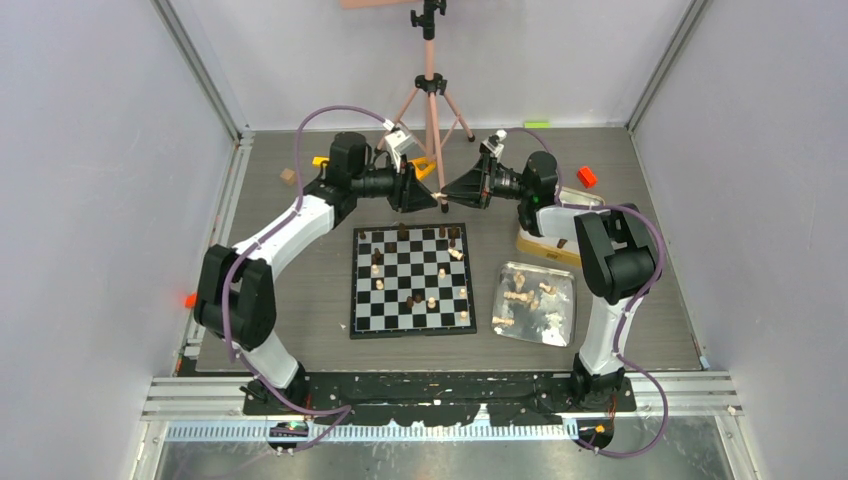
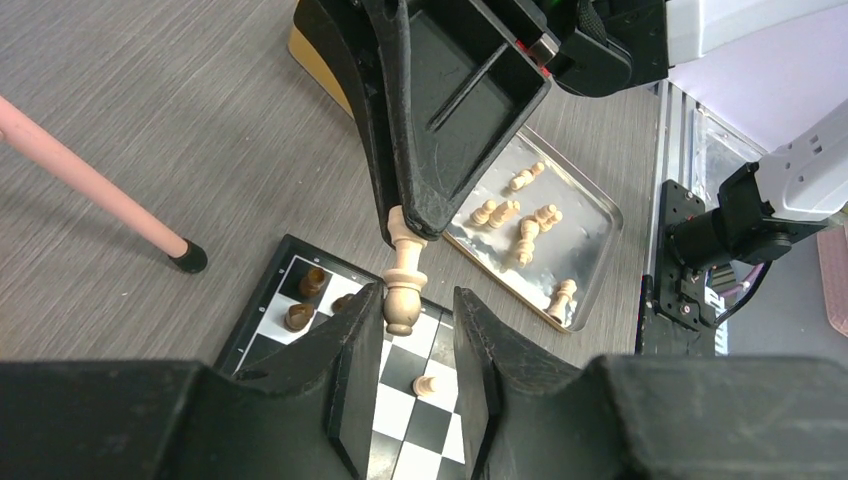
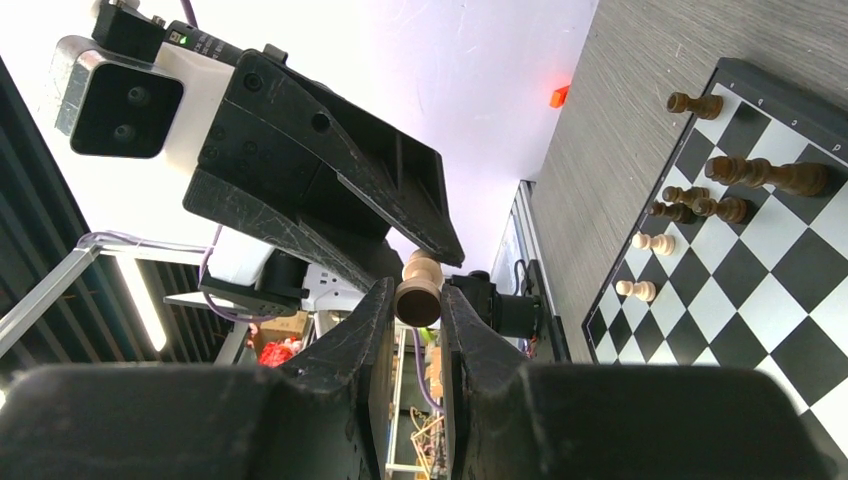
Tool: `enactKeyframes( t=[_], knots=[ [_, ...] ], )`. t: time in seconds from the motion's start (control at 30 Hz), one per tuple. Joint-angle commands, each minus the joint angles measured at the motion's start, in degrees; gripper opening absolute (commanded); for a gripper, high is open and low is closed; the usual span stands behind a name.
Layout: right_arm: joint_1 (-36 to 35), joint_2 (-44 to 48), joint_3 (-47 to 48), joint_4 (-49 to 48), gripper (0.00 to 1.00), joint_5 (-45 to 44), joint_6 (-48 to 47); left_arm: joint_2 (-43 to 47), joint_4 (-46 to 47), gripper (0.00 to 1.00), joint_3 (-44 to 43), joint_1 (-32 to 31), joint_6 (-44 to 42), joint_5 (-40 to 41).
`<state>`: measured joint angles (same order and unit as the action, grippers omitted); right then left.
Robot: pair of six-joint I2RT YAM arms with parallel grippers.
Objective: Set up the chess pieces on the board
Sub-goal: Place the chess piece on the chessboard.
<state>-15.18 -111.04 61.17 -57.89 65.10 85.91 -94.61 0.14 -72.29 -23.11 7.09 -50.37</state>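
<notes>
**One light piece [image 2: 402, 285] held between two grippers, above the far edge of the board [image 1: 412, 333]**

Both arms meet tip to tip over the far side of the board, with the piece in the air between them, clear of every square. The right gripper [image 3: 416, 290] has it. In the right wrist view its fingers are pressed in on the piece from both sides, and in the left wrist view the base sits at that gripper's tips.

The piece's long axis runs along the line from one gripper to the other. Its base lies toward the right arm and its rounded head points straight into the left gripper [image 2: 418, 295].

The left gripper's fingers are spread around that head. One finger lies close against it, though I cannot tell if it touches. The other stands off with a clear gap, so the left arm is not gripping yet.

This looks like a handover from right to left. The move depends on the left fingers closing across the axis, on the head, before the right fingers let go. If the right releases first, the piece would probably drop onto the dark pieces [image 1: 410, 300] standing on the board.

Several more light pieces [image 1: 518, 296] lie on their sides in the silver tray [image 1: 572, 300] just to the right of the board. By that, much of the setting up appears undone.
</notes>
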Motion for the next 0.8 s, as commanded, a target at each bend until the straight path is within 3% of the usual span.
enactKeyframes(
  t=[0.0, 0.2, 0.5, 0.57, 0.67, 0.77],
  knots=[
    [0.03, -0.23, 0.79, -4.54, 0.01, -0.04, 0.96, -0.46, 1.79, 0.32, -1.21, 0.26, -0.19, -1.28],
    [-0.01, -0.7, 0.64, -5.26, 0.01, 0.05, 1.31, -1.27, 2.27, 0.19, -1.74, 0.25, 0.87, -1.7],
    [-0.03, -1.02, 0.02, -5.74, 0.01, 0.27, 1.07, -1.03, 1.09, 0.2, -2.62, 0.26, 0.59, -1.77],
    [0.0, -1.08, -0.04, -5.7, 0.01, 0.4, 0.91, -0.93, 0.72, 0.13, -2.97, 0.26, 0.23, -1.83],
    [-0.02, -1.1, -0.08, -5.52, 0.08, 0.58, 0.57, -0.85, 0.05, 0.0, -3.5, 0.26, -0.33, -2.12],
    [-0.03, -0.84, -0.08, -4.63, 0.14, 0.72, -0.2, -1.01, -2.49, 0.0, -4.11, 0.26, -1.48, -2.21]
  ],
)
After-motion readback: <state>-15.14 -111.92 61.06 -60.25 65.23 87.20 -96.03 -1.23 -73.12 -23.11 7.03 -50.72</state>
